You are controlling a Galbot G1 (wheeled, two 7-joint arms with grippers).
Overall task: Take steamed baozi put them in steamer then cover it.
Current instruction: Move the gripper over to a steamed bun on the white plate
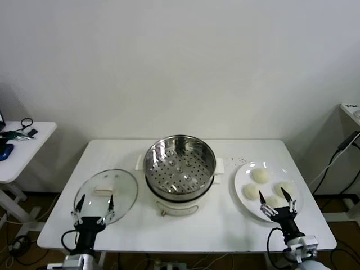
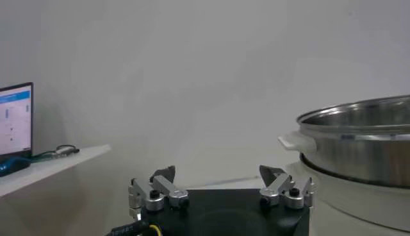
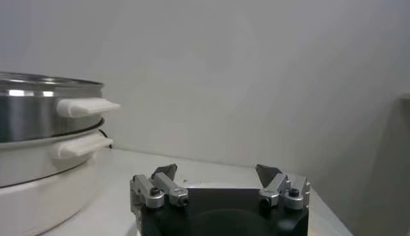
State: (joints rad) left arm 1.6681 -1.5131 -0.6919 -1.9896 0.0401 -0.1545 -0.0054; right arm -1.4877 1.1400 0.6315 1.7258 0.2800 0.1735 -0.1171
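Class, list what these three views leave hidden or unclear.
- Baozi: the right claw partly covers the front ones in the head view; absent from both wrist views.
- Cover: near rim behind the left claw; not in wrist views.
- Steamer: cut off by the frame edge in both wrist views.

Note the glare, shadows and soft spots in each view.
Head view: even light, bright glints inside the steamer, reflections on the cover, faint shadows on the table. Left wrist view: highlight band on the steamer wall, laptop soft. Right wrist view: steamer close and slightly blurred.
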